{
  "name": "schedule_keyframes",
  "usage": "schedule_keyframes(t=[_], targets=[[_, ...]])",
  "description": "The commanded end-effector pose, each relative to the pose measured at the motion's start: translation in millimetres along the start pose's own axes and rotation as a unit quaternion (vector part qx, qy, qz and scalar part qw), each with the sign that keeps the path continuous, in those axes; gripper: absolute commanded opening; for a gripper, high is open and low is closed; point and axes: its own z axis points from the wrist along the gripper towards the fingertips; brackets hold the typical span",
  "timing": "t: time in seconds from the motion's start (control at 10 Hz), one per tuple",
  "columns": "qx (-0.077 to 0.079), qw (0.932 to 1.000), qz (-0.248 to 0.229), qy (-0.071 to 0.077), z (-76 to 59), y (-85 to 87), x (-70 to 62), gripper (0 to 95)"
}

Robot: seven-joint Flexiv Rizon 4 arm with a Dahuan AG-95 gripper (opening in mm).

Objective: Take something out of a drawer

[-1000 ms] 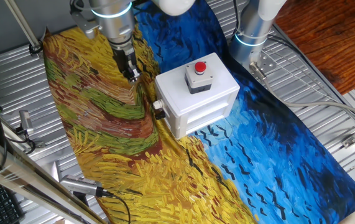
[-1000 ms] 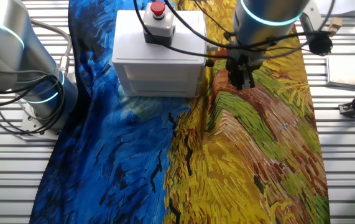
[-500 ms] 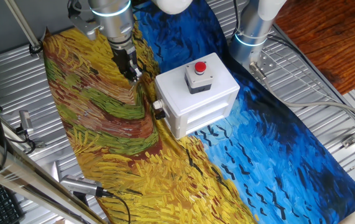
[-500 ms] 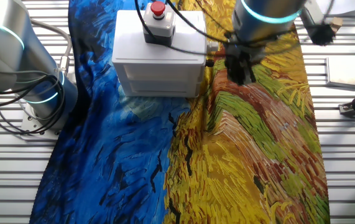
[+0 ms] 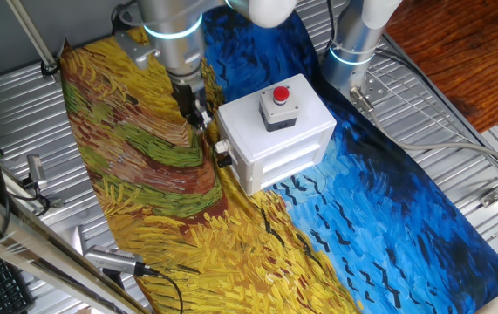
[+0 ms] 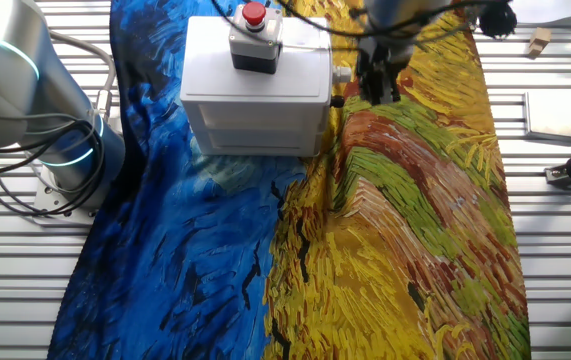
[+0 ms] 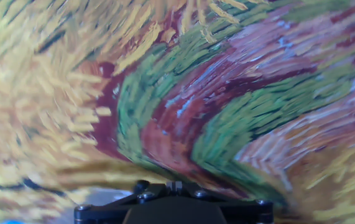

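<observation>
One hand (image 5: 201,119) has moved closer to the drawer's knob (image 5: 223,159).

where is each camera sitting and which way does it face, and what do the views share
One fixed view: high, off one corner of the white box, looking down at its slotted front and knob side; the gripper hangs by the knob.
The other fixed view: high on another side, facing a plain side of the box; the gripper and a second grey arm show.
Hand view: on the hand, facing down at blurred painted cloth; only the dark mount shows.
Both fixed views share box, red button, cloth, gripper.
</observation>
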Motion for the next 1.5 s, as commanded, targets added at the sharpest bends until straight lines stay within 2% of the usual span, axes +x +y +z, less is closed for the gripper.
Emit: schedule_keyframes(t=[0.1,0.4,0.5,0.6,0.8,1.0,1.1,1.2,1.3,1.4,1.5], targets=[[-0.001,0.9974,0.071,-0.009,6.2,25.0,-6.5,0.0],[0.001,0.9972,0.073,-0.013,10.0,34.2,-9.0,0.0],[0.012,0.9988,0.045,-0.016,10.0,34.2,-9.0,0.0],[0.017,0.9995,0.018,-0.017,10.0,34.2,-9.0,0.0],[0.017,0.9998,-0.013,-0.007,10.0,34.2,-9.0,0.0],[0.016,0.9998,-0.012,-0.001,10.0,34.2,-9.0,0.0],[0.008,0.9998,0.019,-0.003,9.1,33.5,-8.1,19.0],[0.007,0.9996,0.027,-0.003,8.9,33.6,-8.0,19.0],[-0.006,0.9990,0.045,-0.009,7.2,34.4,-6.5,38.0],[-0.006,0.9987,0.050,-0.008,6.4,34.7,-6.0,57.0],[-0.010,0.9983,0.058,-0.006,6.7,35.1,-6.1,57.0]])
